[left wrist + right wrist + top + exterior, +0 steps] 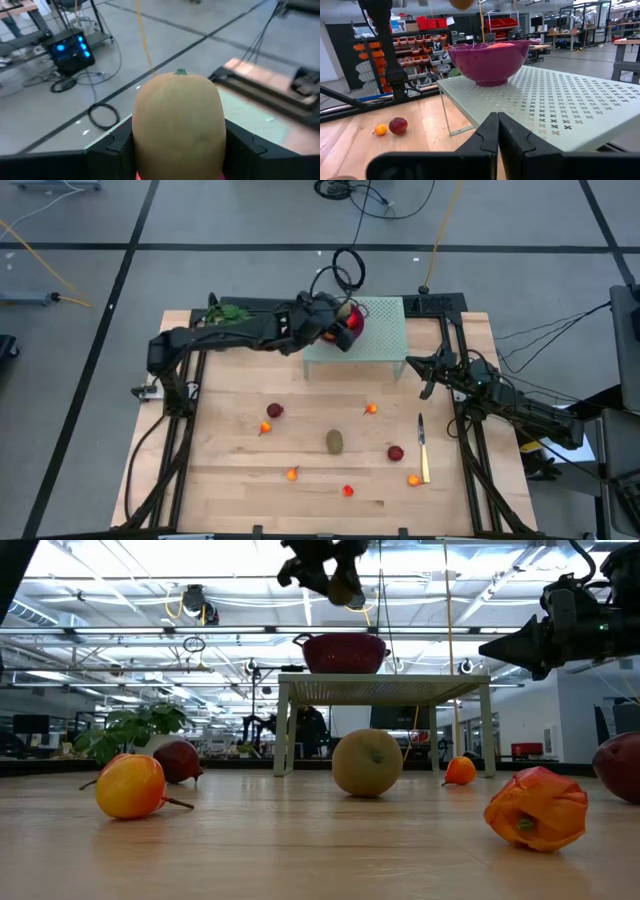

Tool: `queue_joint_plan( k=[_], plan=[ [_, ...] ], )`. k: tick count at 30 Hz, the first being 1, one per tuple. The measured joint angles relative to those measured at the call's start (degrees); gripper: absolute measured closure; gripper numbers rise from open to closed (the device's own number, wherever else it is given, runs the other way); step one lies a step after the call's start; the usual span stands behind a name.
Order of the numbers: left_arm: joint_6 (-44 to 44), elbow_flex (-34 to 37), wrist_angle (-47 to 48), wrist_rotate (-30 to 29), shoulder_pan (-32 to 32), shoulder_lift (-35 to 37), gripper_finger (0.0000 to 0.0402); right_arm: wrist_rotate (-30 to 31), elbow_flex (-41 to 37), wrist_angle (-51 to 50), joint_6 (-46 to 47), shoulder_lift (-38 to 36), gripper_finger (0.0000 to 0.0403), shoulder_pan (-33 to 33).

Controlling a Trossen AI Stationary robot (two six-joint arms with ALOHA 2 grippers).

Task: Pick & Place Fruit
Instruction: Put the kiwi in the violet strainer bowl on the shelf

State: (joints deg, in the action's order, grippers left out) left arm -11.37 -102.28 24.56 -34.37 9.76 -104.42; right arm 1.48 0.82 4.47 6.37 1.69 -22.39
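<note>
My left gripper hovers over a dark red bowl and is shut on a brown-green kiwi-like oval. The bowl stands on a pale green perforated stand, and an orange-red piece shows inside it. A second kiwi-like oval, dark red balls and several small orange pieces lie on the wooden table. My right gripper is shut and empty, level beside the stand's right end. My left gripper pinches the kiwi-like oval between its two fingers, one on each long side of its body. The fingers come mostly from the side. The oval is lifted clear, high above the bowl, with its stem end pointing away from the wrist.
A slim yellow-handled knife lies near the table's right edge. A leafy green sprig sits at the far left, under the left arm. Black frame rails run along both sides of the table. Cables lie on the floor beyond the far edge.
</note>
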Motion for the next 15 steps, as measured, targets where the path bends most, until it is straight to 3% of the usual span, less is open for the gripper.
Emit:
queue_joint_plan(
  k=[15],
  plan=[
    [0.6,-0.4,6.9,9.3,8.0,-1.8,0.0203,0.1,0.0,0.0,0.0,0.0,0.0403,0.0]
  ],
)
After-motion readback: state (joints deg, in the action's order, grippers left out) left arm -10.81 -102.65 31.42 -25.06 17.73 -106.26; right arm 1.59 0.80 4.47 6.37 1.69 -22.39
